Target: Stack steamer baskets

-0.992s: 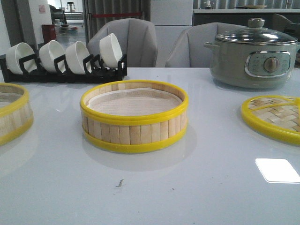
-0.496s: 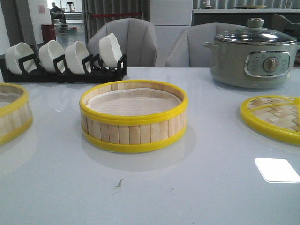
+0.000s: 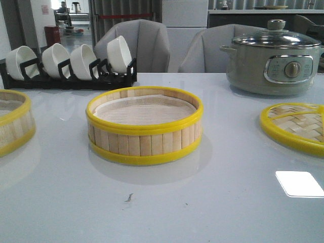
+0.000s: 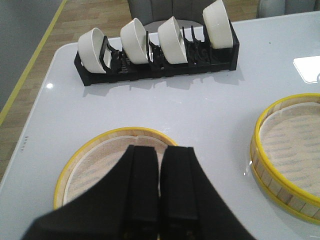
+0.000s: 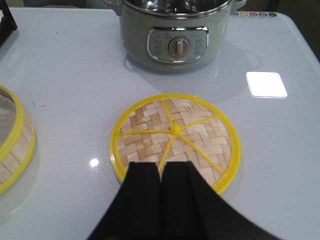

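At far left, one yellow-rimmed bamboo-slat steamer basket [image 3: 11, 123] waits below the left gripper [image 4: 160, 165], fingers pressed together; its twin [image 3: 145, 124] sits mid-table. The right gripper [image 5: 161, 172], likewise closed, hovers above the flat woven-bamboo lid [image 5: 175, 138]. Opening wide first would help a clean rim grasp.

Two round shallow baskets of upright pale bamboo slats, each bound by bright yellow rims top and bottom, sit flat and upright on the white table, well apart. The centre steamer basket [image 3: 145, 126] stands alone mid-table, open side up, a white liner lying inside just below its top rim. The second steamer basket [image 3: 14, 121] rests at the table's left edge, partly cut off in the front view; from above [image 4: 95, 165] its round shape and white liner show clearly.
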